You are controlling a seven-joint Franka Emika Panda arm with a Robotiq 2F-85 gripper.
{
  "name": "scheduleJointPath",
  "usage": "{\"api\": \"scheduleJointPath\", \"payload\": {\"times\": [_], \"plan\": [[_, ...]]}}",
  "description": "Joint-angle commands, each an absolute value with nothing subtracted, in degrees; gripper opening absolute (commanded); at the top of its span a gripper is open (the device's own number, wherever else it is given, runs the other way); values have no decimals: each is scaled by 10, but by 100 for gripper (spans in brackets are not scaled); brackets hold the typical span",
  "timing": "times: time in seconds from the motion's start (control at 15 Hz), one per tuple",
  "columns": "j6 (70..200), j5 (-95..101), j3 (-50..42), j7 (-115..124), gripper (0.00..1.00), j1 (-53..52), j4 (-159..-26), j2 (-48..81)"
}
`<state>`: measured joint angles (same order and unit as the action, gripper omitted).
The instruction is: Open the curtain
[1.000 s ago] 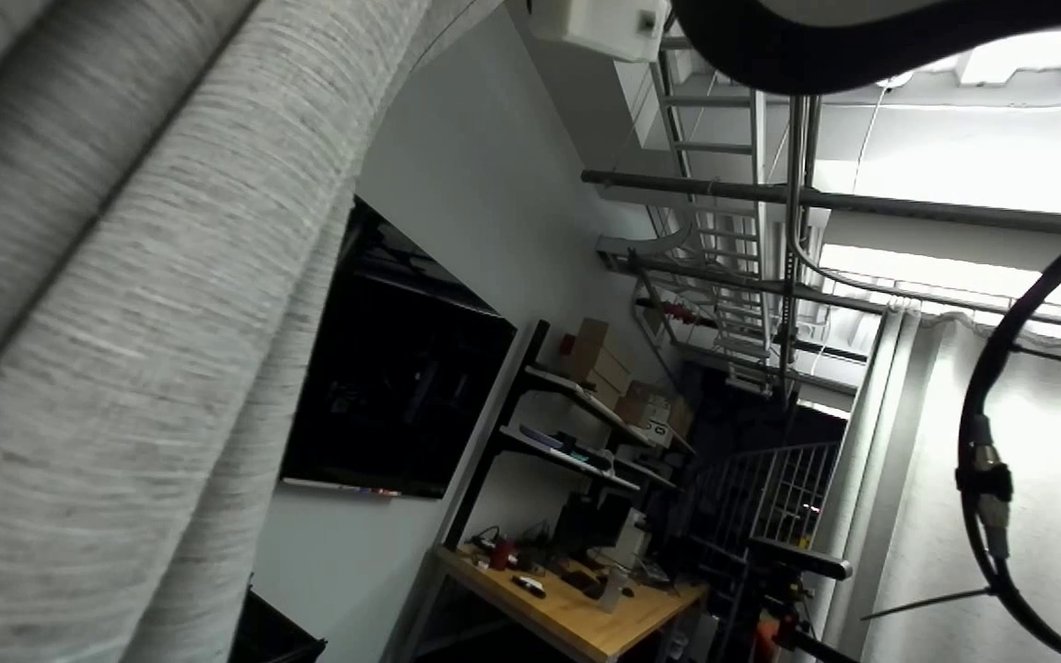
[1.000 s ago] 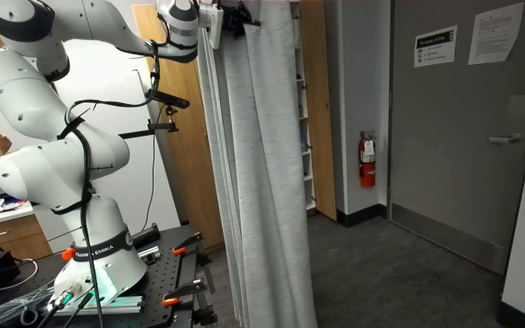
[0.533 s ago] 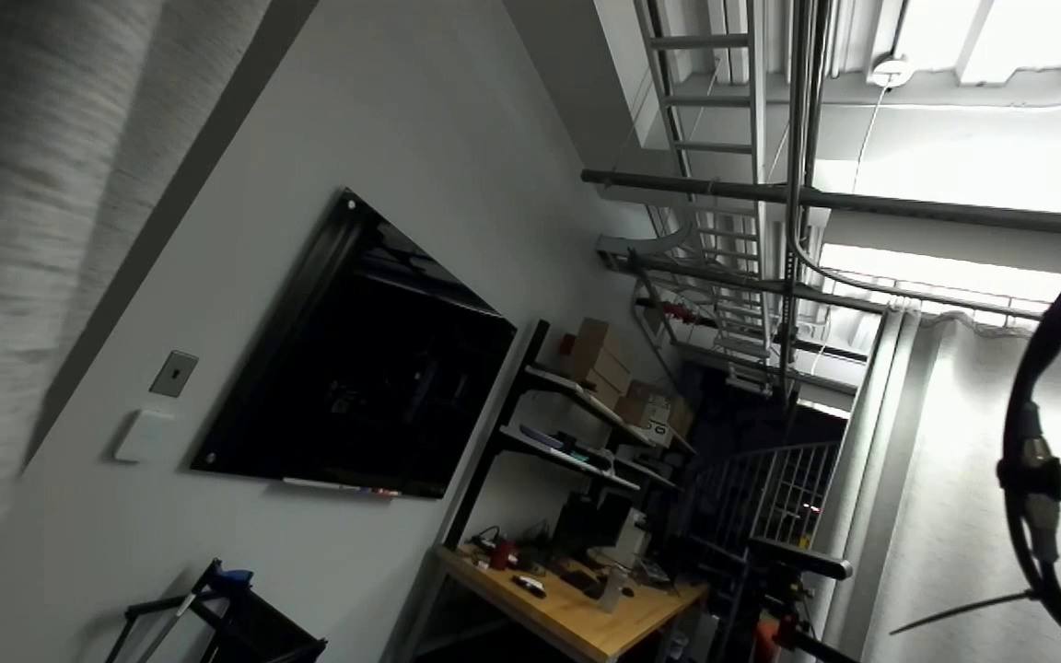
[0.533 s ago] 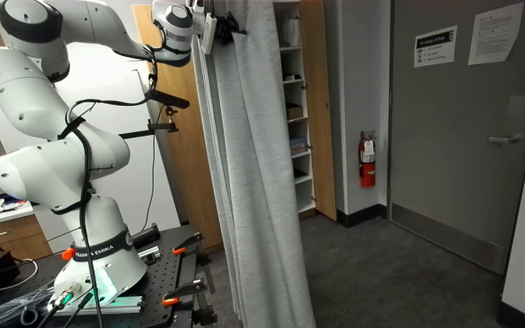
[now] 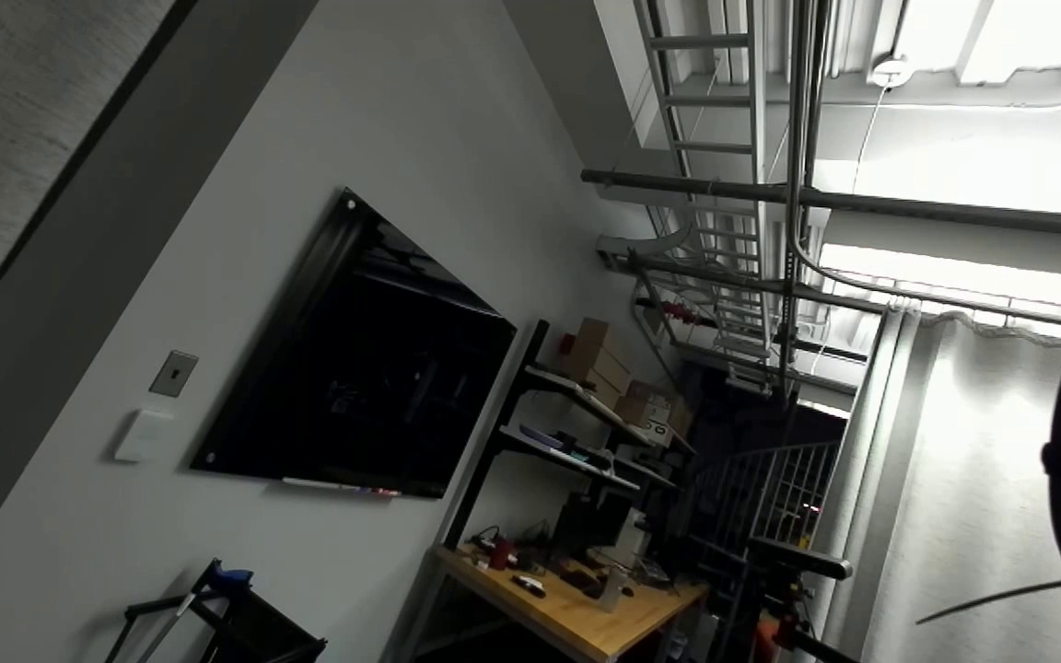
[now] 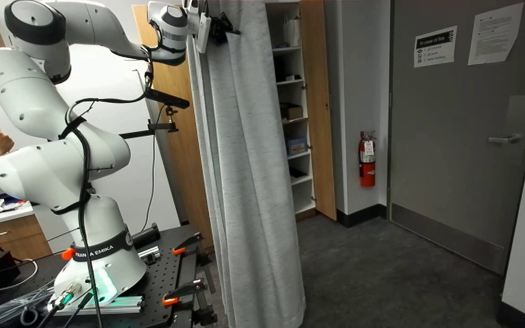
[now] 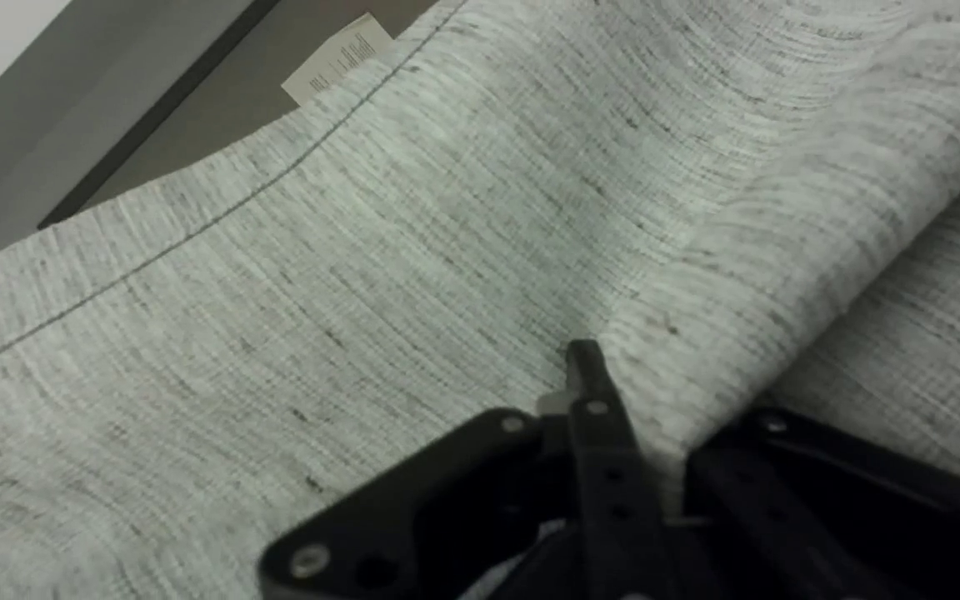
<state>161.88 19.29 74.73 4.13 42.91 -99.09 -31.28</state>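
Curtain (image 6: 249, 182), light grey and heathered, hangs in long, broad pleats in an exterior view; the arm (image 6: 59, 171) stands to its left as that camera sees it, and a tall cabinet (image 6: 295, 130) shows behind its right side. The arm's base stands on a black tabletop (image 6: 167, 262) at the curtain's lower left, while the arm's wrist end reaches across to the curtain's upper part. In the wrist view, where the curtain fills most of the frame, the claw (image 7: 647, 450) is closed on it: a fold narrows and runs in between the dark fingers (image 7: 601, 437), and the cloth hides the tip of one of them. A thin dark line runs just inside the curtain's loose edge, and past that edge peeks a sheet of paper (image 7: 338, 58) with printed lines. To the right of the curtain the cabinet's shelves (image 6: 290, 82) are exposed, and its wooden door (image 6: 318, 114) stands swung out. Farther right of the curtain, a red fire extinguisher (image 6: 368, 164) hangs on the wall (image 6: 366, 68); well apart from the curtain is a grey door (image 6: 449, 146) bearing two printed notices (image 6: 495, 34).
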Motion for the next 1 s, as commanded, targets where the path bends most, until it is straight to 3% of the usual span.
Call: {"api": "scheduleJointPath", "payload": {"times": [0.0, 0.93], "plan": [[1547, 184, 818, 48, 0, 431, -1002, -314], [1527, 181, 866, 31, 0, 481, -959, -312]]}}
